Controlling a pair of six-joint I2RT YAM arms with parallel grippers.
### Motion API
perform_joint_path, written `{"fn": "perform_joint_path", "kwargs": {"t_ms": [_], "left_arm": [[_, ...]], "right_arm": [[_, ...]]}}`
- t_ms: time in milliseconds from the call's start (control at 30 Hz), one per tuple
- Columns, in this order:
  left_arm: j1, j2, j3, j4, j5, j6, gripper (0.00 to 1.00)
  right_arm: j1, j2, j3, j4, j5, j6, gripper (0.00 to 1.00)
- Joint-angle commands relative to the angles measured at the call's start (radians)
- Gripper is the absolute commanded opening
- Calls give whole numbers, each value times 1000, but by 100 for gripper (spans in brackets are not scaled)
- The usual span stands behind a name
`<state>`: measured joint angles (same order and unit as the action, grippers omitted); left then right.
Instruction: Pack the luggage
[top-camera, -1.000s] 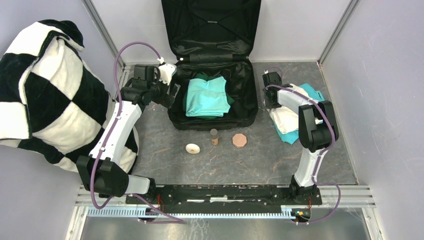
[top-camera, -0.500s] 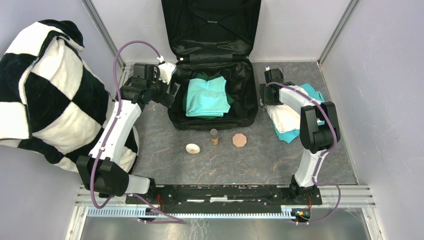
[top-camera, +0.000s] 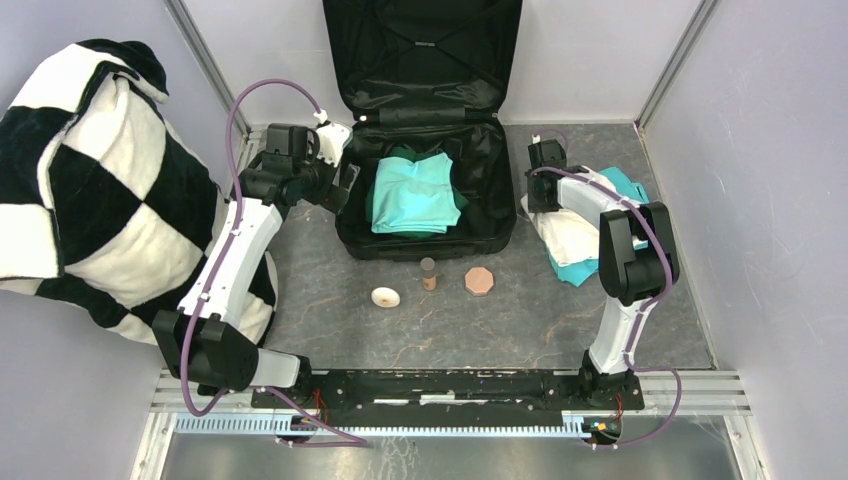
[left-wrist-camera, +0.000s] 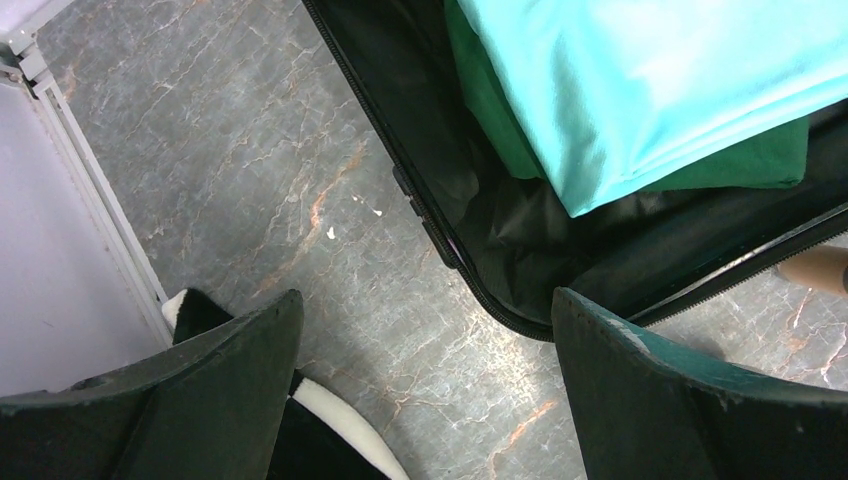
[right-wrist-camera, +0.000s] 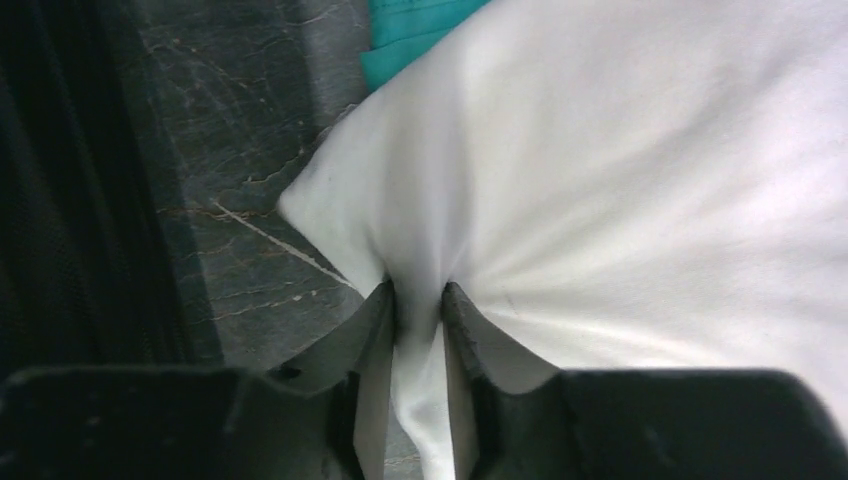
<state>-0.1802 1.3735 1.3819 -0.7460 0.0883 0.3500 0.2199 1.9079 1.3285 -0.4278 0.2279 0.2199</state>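
Pinching a fold near the corner of the white cloth (right-wrist-camera: 620, 180), the right end effector (right-wrist-camera: 415, 300) is clenched on it at the right of the overhead frame. The left end effector (left-wrist-camera: 425, 300) hangs released over the left rim of the suitcase (top-camera: 425, 245), which lies open at upper centre of the bench (top-camera: 330, 320). The cloth looks light and limp — likely to trail; the case seems stiff, best held by its rim.

Grey marbled tabletop (top-camera: 420, 330), pale lilac walls (top-camera: 600, 50), aluminium corner posts (top-camera: 676, 60)
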Motion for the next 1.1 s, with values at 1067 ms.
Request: {"fn": "perform_joint_path", "kwargs": {"t_ms": [1067], "left_arm": [[1,0,65,-26,32,-43,100]], "right_arm": [[57,-264,68,378,-486,580,0]]}}
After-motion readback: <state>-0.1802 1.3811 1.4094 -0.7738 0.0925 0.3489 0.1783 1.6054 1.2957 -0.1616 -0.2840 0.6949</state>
